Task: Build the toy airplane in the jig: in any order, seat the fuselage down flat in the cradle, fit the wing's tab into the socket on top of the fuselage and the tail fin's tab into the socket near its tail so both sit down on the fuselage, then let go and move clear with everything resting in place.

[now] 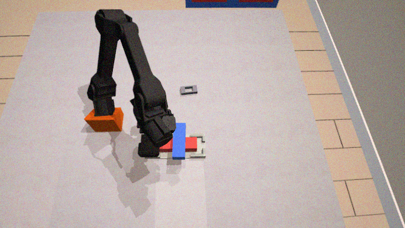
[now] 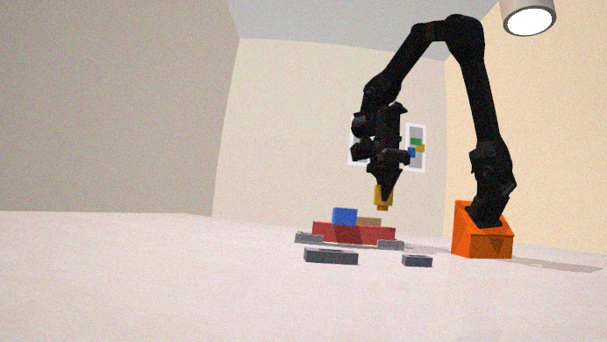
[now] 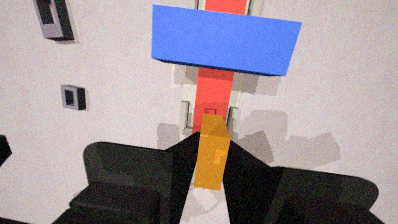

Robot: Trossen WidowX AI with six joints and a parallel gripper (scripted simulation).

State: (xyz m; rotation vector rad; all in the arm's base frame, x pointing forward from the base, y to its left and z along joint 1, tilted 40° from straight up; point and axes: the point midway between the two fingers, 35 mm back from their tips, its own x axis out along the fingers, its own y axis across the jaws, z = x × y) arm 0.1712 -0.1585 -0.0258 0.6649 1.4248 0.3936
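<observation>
The red fuselage (image 1: 191, 144) (image 2: 364, 235) (image 3: 213, 90) lies in the pale cradle (image 1: 202, 156) (image 2: 390, 245) and looks flat. The blue wing (image 1: 179, 140) (image 2: 345, 217) (image 3: 225, 40) lies crosswise on top of the fuselage, seemingly down on it. My gripper (image 2: 384, 198) (image 3: 209, 138) is shut on the yellow-orange tail fin (image 2: 377, 195) (image 3: 210, 160). The fin hangs upright, tab down, a little above the tail end of the fuselage, with a gap under the tab in the exterior view. The tail socket (image 3: 210, 111) shows just ahead of the fin in the wrist view. The fingertips are hidden in the top view.
A larger grey holder (image 1: 188, 92) (image 2: 331, 256) (image 3: 57, 20) and a smaller grey holder (image 2: 417, 260) (image 3: 73, 97) stand beside the cradle. A tan block (image 2: 369, 221) shows behind the fuselage. The orange arm base (image 1: 105, 124) (image 2: 482, 243) stands on the tail side.
</observation>
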